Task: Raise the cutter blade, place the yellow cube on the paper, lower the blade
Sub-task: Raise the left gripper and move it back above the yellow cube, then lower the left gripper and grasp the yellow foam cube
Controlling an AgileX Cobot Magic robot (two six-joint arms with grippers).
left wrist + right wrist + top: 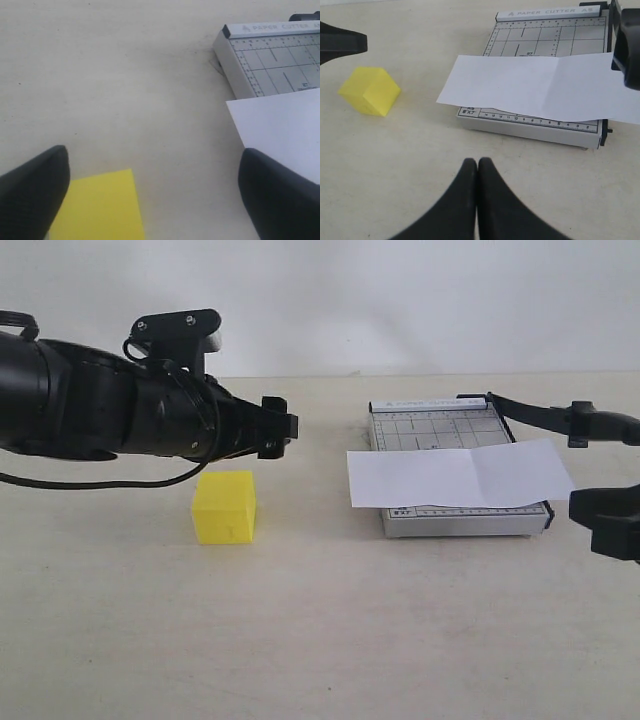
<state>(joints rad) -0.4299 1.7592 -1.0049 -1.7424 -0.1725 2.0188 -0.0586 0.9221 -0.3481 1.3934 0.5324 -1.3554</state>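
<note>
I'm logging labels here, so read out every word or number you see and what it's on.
"PAPER CUTTER A5": top strip of the cutter board.
"14" down to "2": ruler scale along its front edge.
Small marks inside the grid: too blurred to read.
The paper, the yellow cube: no text.

This is looking like a robotics lab bench. Black robot arms (100, 410) are reaching over a plain beige table (320, 640) beneath a blank white wall (400, 300). A paper cutter (440, 425) is sitting there as test material.
</note>
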